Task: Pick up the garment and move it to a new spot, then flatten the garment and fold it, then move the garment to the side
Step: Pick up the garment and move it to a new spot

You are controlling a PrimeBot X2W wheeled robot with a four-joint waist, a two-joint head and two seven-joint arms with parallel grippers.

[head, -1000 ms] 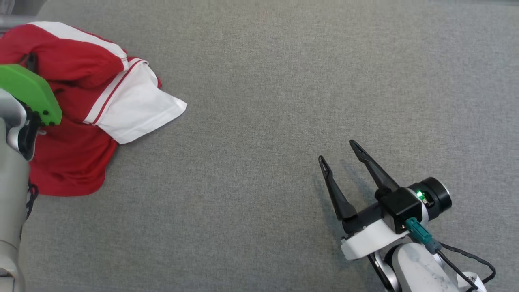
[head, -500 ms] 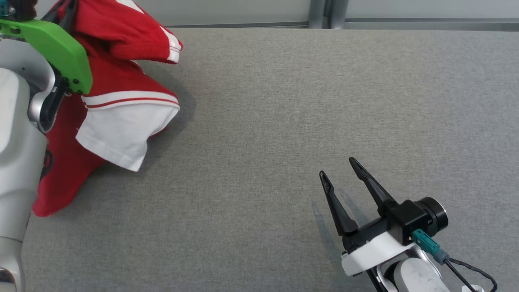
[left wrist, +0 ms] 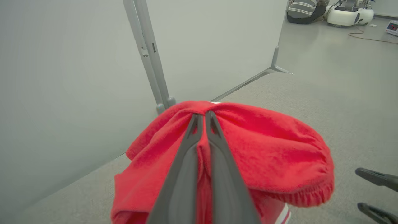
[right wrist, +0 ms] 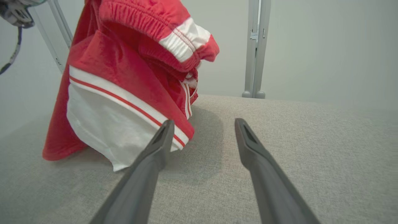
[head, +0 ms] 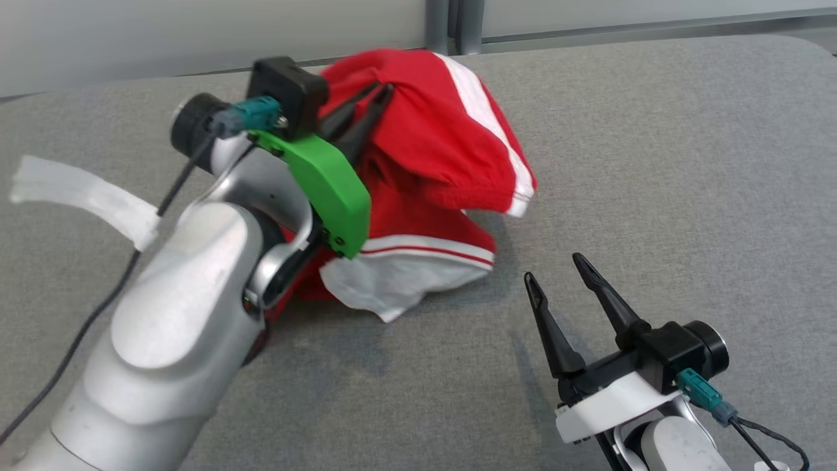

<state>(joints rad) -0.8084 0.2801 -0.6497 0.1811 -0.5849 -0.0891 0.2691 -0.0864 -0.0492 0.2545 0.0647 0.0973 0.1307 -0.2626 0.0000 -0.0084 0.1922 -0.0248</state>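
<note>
The garment (head: 431, 163) is red with white panels and stripes, bunched and lifted off the grey table, its lower white hem (head: 392, 288) still brushing the surface. My left gripper (head: 382, 95) is shut on a fold at the top of the garment (left wrist: 264, 155), its fingers (left wrist: 192, 161) pressed together on red cloth. My right gripper (head: 554, 269) stands open at the lower right, just right of the hanging cloth, nothing between its fingers. In the right wrist view the garment (right wrist: 124, 87) hangs ahead and to the left of my right gripper (right wrist: 202, 123).
The grey fabric-covered table (head: 654, 163) stretches to the right and front. A pale partition wall with a metal post (head: 448, 26) stands behind its far edge. A strip of white tape (head: 85, 193) hangs off my left arm's cable.
My left gripper has lifted the garment and carried it right toward the table's middle. The head camera has turned, shifting the whole picture. The right gripper stays open and has moved a little.
</note>
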